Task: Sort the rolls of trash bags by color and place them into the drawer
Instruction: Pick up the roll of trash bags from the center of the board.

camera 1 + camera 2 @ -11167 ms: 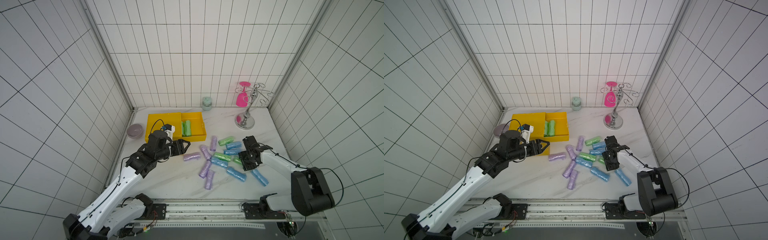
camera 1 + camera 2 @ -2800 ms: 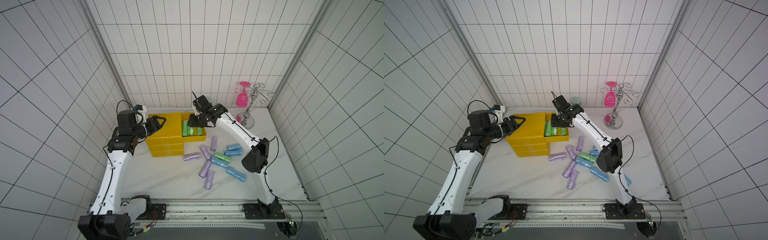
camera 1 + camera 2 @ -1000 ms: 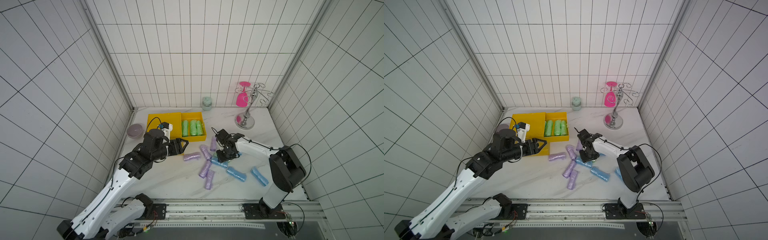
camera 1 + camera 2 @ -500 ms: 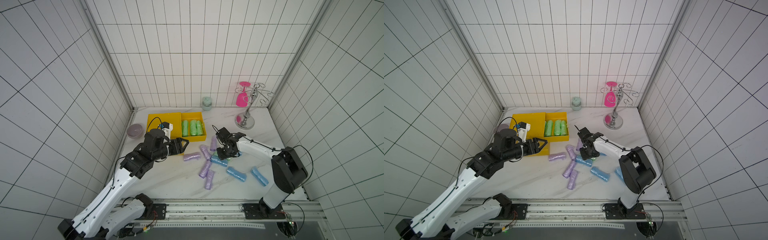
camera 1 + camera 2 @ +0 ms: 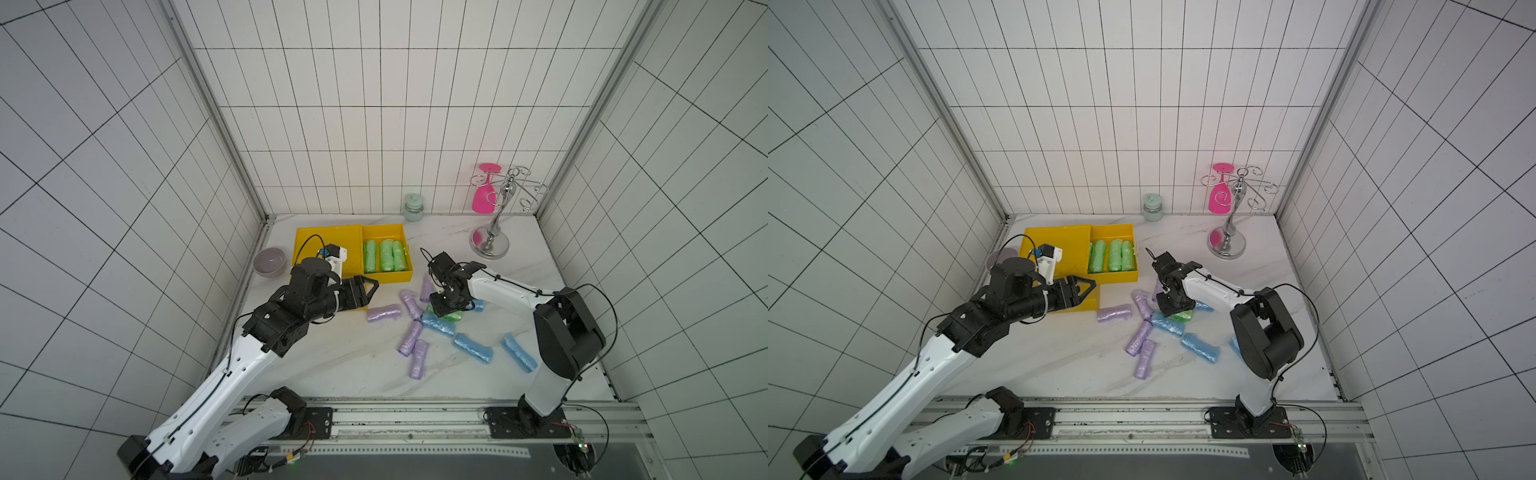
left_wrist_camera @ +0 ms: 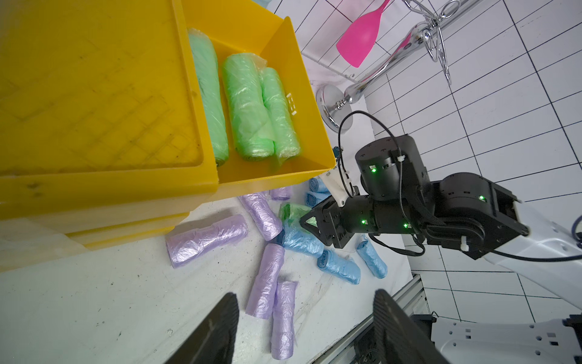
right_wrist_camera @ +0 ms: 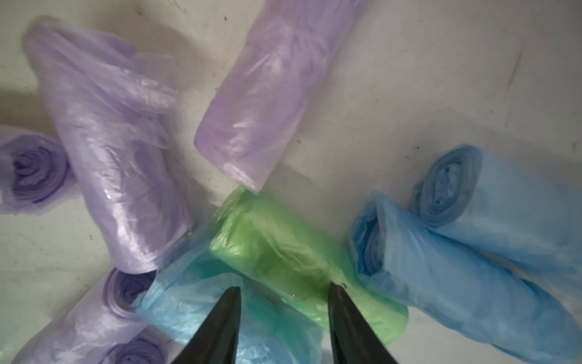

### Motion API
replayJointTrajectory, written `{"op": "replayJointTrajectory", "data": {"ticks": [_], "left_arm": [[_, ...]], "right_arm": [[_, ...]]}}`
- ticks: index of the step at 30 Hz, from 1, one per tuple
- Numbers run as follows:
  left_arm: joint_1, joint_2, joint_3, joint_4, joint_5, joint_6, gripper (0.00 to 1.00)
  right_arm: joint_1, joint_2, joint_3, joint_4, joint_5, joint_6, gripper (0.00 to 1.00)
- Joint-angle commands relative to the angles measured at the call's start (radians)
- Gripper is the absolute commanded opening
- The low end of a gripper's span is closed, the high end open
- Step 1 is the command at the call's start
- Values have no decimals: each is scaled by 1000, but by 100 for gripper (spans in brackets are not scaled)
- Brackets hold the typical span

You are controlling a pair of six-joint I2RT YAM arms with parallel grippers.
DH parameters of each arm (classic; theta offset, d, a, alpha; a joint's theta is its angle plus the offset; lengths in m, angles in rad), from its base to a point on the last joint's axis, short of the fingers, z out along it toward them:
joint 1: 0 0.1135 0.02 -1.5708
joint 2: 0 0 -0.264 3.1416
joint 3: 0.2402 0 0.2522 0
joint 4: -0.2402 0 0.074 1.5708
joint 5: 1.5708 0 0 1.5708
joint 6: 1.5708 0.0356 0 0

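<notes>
Right gripper (image 7: 283,288): jaws apart, straddling crinkled light-green plastic bag roll (image 7: 277,249), near open yellow plastic drawer (image 5: 386,277). Left gripper (image 6: 305,296): jaws apart, empty, beside drawer front.

The rolls (image 7: 274,252) are crinkled glossy plastic film; the drawer (image 6: 267,178) smooth hard plastic; the stand (image 5: 489,248) polished metal.

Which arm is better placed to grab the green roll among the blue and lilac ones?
Right: the right end effector straddles the green roll, open; the left end effector hangs open near the yellow drawer.
</notes>
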Motion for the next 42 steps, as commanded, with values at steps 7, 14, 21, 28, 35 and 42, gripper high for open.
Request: {"op": "replayJointTrajectory", "data": {"ticks": [7,14,21,28,35,42], "left_arm": [[-3,-11,-18,23,6,-6,67],[-3,-7,-14,23,6,-5,67],[-5,-3,-14,28,9,-7,67],[-4,1,-9,29,11,-10,67],[-4,1,-5,30,11,-4,67],[-4,-3,-6,34,16,-10,67]], "right_arm": [[-43,51,51,-13,36,-4,52],[-75,84,43,-15,16,2,52],[-78,107,48,-21,15,6,53],[-77,97,67,-31,18,12,52],[-77,5,46,-35,-107,114,49],[-77,-83,37,-30,-151,184,48]]}}
